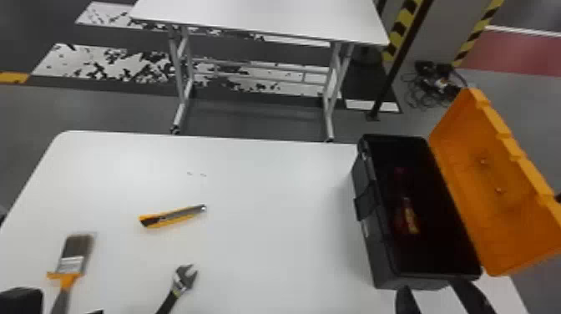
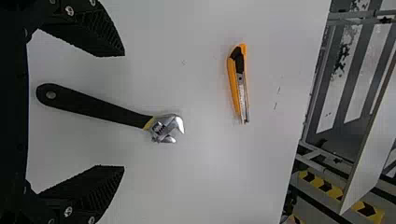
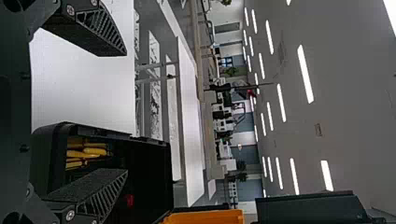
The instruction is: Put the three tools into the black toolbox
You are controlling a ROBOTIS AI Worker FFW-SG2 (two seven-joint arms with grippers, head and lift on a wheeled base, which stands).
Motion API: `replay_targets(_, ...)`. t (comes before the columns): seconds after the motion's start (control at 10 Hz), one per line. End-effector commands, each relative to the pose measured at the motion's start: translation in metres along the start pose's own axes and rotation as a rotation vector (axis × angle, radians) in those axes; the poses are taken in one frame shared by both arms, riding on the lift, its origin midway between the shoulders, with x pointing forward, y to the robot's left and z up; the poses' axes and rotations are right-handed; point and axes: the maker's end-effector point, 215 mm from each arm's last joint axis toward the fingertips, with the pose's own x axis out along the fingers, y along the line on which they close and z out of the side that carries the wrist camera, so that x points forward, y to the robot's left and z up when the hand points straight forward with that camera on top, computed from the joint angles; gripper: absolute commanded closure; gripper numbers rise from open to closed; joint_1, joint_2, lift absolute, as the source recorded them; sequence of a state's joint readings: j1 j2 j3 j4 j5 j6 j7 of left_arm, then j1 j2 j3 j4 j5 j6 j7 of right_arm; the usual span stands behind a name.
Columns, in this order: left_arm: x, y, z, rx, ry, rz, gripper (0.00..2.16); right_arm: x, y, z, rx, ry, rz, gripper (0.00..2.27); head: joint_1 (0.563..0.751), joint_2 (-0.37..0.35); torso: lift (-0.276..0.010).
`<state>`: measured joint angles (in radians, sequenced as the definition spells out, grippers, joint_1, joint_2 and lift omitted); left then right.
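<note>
Facing wrench (image 2: 107, 109) on table (image 1: 267, 188), left end effector (image 1: 69, 304) spread wide; right end effector (image 1: 430, 287) spread near black toolbox (image 1: 375, 250).

- Left end effector (image 1: 70, 301): fingers spread apart
- Adjustable wrench (image 2: 93, 106): flat on the white counter (image 2: 196, 177), seen between them
- Utility knife (image 2: 231, 84): also there, apart from the wrench
- Beyond: another table (image 2: 369, 158)

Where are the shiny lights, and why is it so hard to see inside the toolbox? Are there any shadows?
Right wrist view: long ceiling lights glow bright white. Head view: the inside of the black toolbox is nearly all dark, likely because little light gets in, and a soft grey shadow lies beside it on the white table. Left wrist view: just faint shading around the utility knife.
</note>
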<state>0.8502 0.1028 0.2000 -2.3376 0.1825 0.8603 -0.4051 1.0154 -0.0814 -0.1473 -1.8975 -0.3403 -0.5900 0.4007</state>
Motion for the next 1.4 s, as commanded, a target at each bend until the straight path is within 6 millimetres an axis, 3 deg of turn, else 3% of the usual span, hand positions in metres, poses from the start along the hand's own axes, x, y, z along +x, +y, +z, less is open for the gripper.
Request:
replay_targets(0.0,-0.009,-0.002,-0.014,-0.036,0.111,0.004,0.14,0.0,-0.001,0.002,0.0,-0.006,0.001,0.11,0.695,-0.116,-0.051)
replay_targets(0.1,-0.016,-0.003,-0.029,-0.064,0.204,0.016,0.14,0.0,-0.001,0.003,0.0,-0.01,0.0,0.11,0.695,-0.116,-0.051)
replay_targets(0.5,-0.043,0.01,-0.051,-0.122,0.362,0.079,0.13,0.001,0.002,0.005,-0.005,-0.012,0.017,0.11,0.695,-0.099,-0.051)
replay_targets(0.8,-0.063,0.027,-0.041,-0.136,0.35,0.106,0.13,0.0,0.004,0.007,-0.011,-0.015,0.026,0.12,0.695,-0.042,-0.051)
replay_targets(1.1,-0.058,0.027,-0.032,-0.142,0.338,0.04,0.13,-0.004,0.006,0.017,-0.019,-0.048,0.032,0.11,0.695,0.018,-0.051)
replay_targets(1.3,-0.046,0.024,-0.035,-0.13,0.373,-0.015,0.13,-0.007,0.009,0.02,-0.024,-0.057,0.043,0.11,0.695,0.0,-0.051)
